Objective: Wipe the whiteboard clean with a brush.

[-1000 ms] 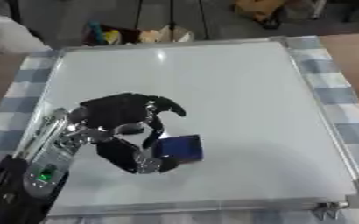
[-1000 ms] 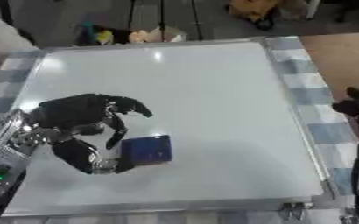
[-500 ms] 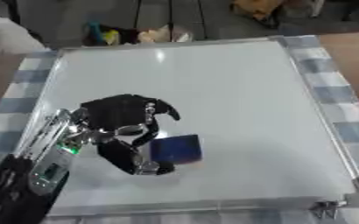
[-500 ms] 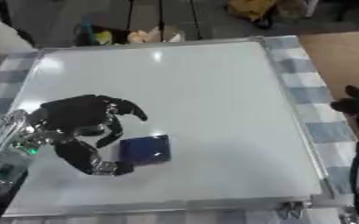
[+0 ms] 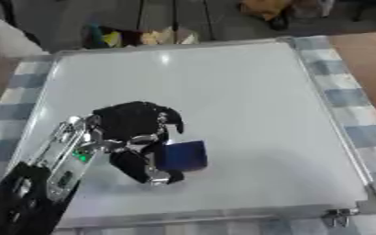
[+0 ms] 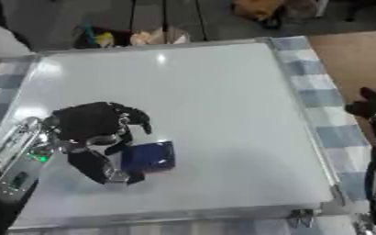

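Our left hand (image 5: 135, 133) curls around the blue brush (image 5: 181, 156), low on the whiteboard (image 5: 247, 101); it looks light and stiff, best gripped across its sides. Our right hand (image 6: 373, 108) idles; its fingers unclear.

The left hand (image 5: 135, 133) is black, its thick fingers silver at the joints. Behind it, toward 7 o'clock, the forearm (image 5: 59, 158) is silver metal with open slots and 1 small green light, then turns black. The right hand (image 6: 372, 108), at 3 o'clock, is black too.
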Robot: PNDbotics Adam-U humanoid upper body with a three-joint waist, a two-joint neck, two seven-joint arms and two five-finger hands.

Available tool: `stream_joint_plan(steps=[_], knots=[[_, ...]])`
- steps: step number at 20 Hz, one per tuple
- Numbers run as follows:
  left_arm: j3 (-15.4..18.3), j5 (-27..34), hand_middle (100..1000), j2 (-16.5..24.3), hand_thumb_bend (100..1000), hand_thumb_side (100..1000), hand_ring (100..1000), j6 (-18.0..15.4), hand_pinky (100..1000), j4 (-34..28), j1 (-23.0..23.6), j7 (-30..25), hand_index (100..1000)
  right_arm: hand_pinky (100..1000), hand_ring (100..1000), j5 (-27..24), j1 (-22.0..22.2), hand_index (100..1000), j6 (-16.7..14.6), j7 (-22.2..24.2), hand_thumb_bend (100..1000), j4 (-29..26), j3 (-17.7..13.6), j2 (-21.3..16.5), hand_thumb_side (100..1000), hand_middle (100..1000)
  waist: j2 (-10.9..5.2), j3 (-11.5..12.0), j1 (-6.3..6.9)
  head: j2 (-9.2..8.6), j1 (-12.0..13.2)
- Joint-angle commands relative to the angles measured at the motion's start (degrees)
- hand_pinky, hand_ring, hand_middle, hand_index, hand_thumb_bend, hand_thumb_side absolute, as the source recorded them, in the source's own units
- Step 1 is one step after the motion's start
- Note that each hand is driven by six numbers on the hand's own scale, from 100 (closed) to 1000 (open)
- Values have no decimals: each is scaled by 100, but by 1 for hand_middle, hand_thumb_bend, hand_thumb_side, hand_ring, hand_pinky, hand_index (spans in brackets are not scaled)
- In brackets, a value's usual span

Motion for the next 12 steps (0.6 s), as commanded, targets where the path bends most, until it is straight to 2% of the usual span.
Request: stream_joint_plan(steps=[1, 12], knots=[[81, -249, 719, -13, 426, 954, 883, -1300, 732, 2, -144, -1078, 223, 706, 861, -43, -42, 824, 24, 15, 100, -116, -46, -78, 824, 668, -83, -11, -21, 32, 31], [73, -951, 679, -70, 424, 923, 856, -1388, 715, 217, -179, -590, 203, 708, 861, -77, -54, 824, 44, 40, 100, -116, -47, -69, 824, 667, -80, -57, -15, 12, 59]])
